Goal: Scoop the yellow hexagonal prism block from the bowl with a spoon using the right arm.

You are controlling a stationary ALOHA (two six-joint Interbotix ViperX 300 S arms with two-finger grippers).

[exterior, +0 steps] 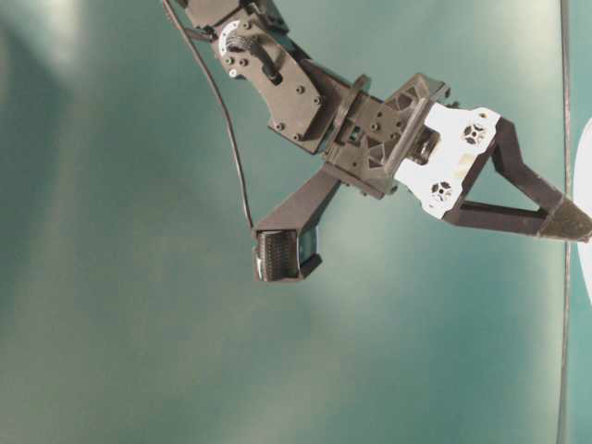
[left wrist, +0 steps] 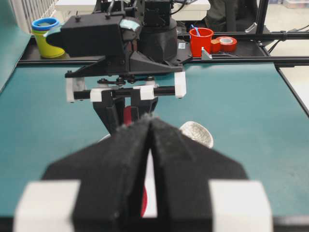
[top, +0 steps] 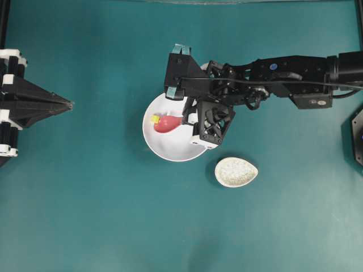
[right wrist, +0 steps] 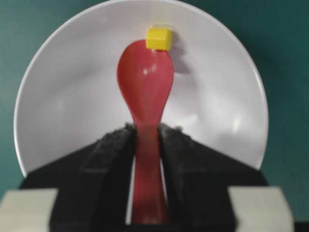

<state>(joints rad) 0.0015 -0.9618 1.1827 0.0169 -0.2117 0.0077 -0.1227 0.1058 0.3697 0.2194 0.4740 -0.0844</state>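
1. Right gripper (right wrist: pixel 145 140): fingers (right wrist: pixel 108 154) are seen closed on the handle of the pink-red spoon (right wrist: pixel 145 92), part-open only by the handle's width. The grip is narrow; if the handle twists or slips between the pads, the scoop would be tilted and the block lost.
2. Spoon scoop is held inside the white bowl (right wrist: pixel 63 96), tip toward the far wall. The yellow hexagonal prism block (right wrist: pixel 159 38) is seen just at the scoop's tip, touching or overlapping its far edge; whether it is on the scoop or still on the bowl cannot be told.
3. Risk, as judged: block is tiny and may be pushed up the bowl wall or off to the side instead of being loaded; a quick lift could roll it off the rim of the scoop.
4. Risk: bowl could be dragged on the teal worktop (top: pixel 85 215) if the spoon is pressed on its wall.
5. Speckled spoon rest (top: pixel 236 171) lies near the bowl, apart from it.
6. Left gripper (top: pixel 69 104) is parked well away, fingers together, nothing held.
7. Hidden: bowl's right part is covered by the right arm (top: pixel 283 73) overhead; spoon handle end is buried between the fingers; table-level view shows only a sliver of the bowl.
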